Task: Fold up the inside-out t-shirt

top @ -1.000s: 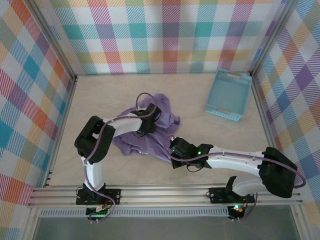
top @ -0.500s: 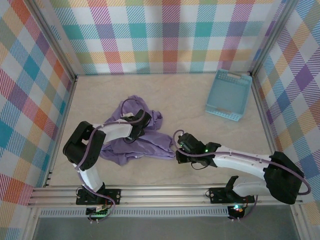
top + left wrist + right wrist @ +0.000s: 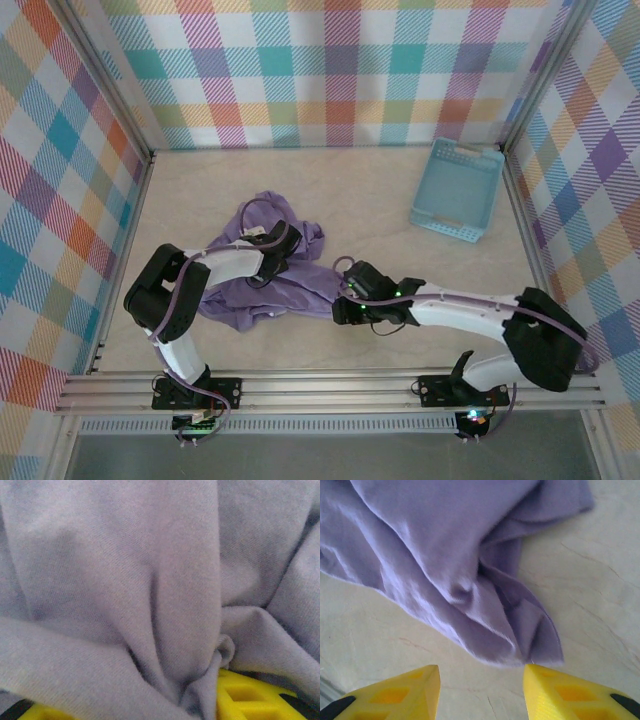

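Note:
The lavender t-shirt (image 3: 262, 278) lies crumpled on the table left of centre. My left gripper (image 3: 276, 250) rests on top of the heap, partly open around a bunched fold of the t-shirt (image 3: 165, 580). That fold runs down between its yellow fingers (image 3: 245, 695) and hides most of them. My right gripper (image 3: 346, 300) is at the shirt's right edge, low over the table. In the right wrist view the gripper (image 3: 481, 672) is open, with bare table between its fingertips. A folded corner of the t-shirt (image 3: 470, 590) lies just ahead, reaching the right fingertip (image 3: 540, 680).
A light blue slotted basket (image 3: 458, 190) sits at the back right, near the right wall. Plaid walls enclose the table (image 3: 400, 240) on three sides. Both arms stretch low across the near half, towards the shirt.
The left gripper dragged the shirt leftward and now holds still. The right gripper opened and released the shirt's right edge, shifting slightly left.

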{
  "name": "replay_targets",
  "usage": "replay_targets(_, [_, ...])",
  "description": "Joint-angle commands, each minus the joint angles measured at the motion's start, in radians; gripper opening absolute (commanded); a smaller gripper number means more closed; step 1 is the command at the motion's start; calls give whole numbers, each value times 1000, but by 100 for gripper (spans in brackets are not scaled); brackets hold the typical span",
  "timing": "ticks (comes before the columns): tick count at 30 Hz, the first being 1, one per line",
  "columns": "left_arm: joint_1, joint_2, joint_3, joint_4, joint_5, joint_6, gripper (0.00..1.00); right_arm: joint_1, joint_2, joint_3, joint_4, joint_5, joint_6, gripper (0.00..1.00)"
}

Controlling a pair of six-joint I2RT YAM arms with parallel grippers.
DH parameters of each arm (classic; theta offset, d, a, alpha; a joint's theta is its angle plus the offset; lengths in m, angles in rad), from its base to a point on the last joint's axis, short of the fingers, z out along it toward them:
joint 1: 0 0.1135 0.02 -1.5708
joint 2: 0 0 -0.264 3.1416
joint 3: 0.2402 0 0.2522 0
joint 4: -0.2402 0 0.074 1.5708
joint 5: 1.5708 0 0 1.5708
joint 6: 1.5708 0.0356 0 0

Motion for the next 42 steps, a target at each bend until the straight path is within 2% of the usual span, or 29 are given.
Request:
replay_targets(1, [-9,18,-45,-88,47,-1,43,-45,59,54,58,-27,-47,50])
replay_targets(5, [-11,10,-44,-89,49,7,43,-89,156,133,33,-47,-102,47])
replay_targets(7, [-11,6,-42,-91,46,11,43,-91,177,172,15,-50,-128,37])
replay_targets(9, [-11,9,-36,-95,46,16,43,-91,176,198,-10,-35,-149,36])
replay_targets(11, [-11,9,-32,-93,45,22,43,-91,177,221,-58,16,-160,38])
replay_targets(15, [-11,7,-30,-89,48,22,44,-91,203,266,-140,107,-190,53])
replay_targets(17, [-11,8,-30,-88,50,23,44,-91,216,278,-145,99,-203,56])
replay_targets(21, [-11,13,-24,-90,50,28,44,-91,265,297,-120,18,-191,54])
replay_targets(23, [-11,13,-26,-89,53,27,44,-91,294,307,-116,-3,-181,51])
replay_targets(25, [-11,14,-24,-87,56,27,44,-91,317,321,-114,-17,-178,44])
replay_targets(32, [-11,19,-21,-87,60,34,45,-90,276,365,-156,41,-224,2])
replay_targets(39, [-10,9,-18,-96,46,39,45,-61,111,380,-245,166,-295,0])
replay_targets(42, [-11,7,-13,-97,41,44,46,-47,85,388,-277,204,-305,0])
